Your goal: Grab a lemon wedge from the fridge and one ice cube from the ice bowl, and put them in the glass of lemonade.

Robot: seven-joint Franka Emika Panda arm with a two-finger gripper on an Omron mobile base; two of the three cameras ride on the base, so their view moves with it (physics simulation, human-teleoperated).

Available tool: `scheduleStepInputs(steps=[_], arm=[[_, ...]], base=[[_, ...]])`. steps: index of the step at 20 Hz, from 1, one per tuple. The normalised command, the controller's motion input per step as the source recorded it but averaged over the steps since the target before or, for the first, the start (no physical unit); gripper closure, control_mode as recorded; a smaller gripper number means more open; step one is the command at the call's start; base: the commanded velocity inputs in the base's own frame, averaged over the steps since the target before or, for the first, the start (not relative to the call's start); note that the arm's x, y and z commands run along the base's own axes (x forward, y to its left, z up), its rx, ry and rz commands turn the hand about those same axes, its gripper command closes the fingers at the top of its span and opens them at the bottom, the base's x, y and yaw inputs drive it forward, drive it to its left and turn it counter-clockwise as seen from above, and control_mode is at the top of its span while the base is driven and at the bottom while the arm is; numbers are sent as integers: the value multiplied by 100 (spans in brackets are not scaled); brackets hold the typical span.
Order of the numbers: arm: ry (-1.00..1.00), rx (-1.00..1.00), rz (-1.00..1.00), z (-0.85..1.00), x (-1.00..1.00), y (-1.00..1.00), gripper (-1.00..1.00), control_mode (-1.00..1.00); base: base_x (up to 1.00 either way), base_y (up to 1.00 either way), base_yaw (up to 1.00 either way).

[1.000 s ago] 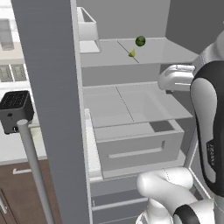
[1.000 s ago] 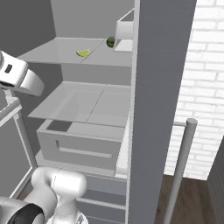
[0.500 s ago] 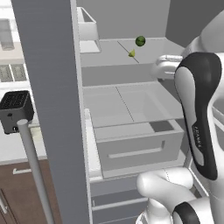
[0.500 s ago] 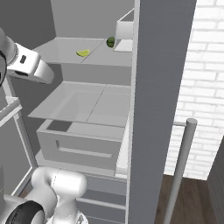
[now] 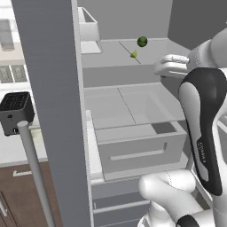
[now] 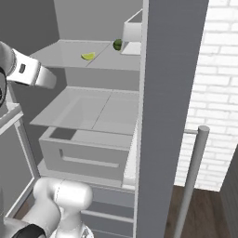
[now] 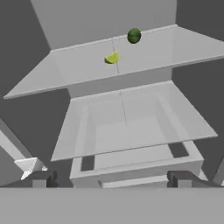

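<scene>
Jaws stand wide and hold nothing, so your gripper (image 7: 111,178) is ready to take something small. You face the tall matte grey fridge (image 5: 48,88) with its door swung aside, which leaves the shelves reachable. On its upper pale grey shelf (image 7: 74,70) lies the tiny pale yellow-green lemon wedge (image 7: 112,58); just right of the wedge and farther back sits a small dark green round fruit (image 7: 134,36), apart from it.

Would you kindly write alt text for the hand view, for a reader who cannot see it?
A small yellow-green lemon wedge lies on the upper shelf of the open grey fridge, beside a dark green round fruit. Below are a second shelf and a drawer; the open gripper faces them.
</scene>
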Motion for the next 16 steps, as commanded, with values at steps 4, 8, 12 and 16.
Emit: scheduleStepInputs(steps=[4, 8, 12, 16], arm=[[-37, 3, -5, 0, -22, 0, -100, -100], [-25, -4, -5, 1, 24, 0, -100, -100], [6, -12, -1, 57, 52, -5, -100, -100], [16, -6, 0, 96, 22, -13, -100, -100]], base=[[0, 0, 0], [0, 0, 0], [0, 0, 0], [0, 0, 0]])
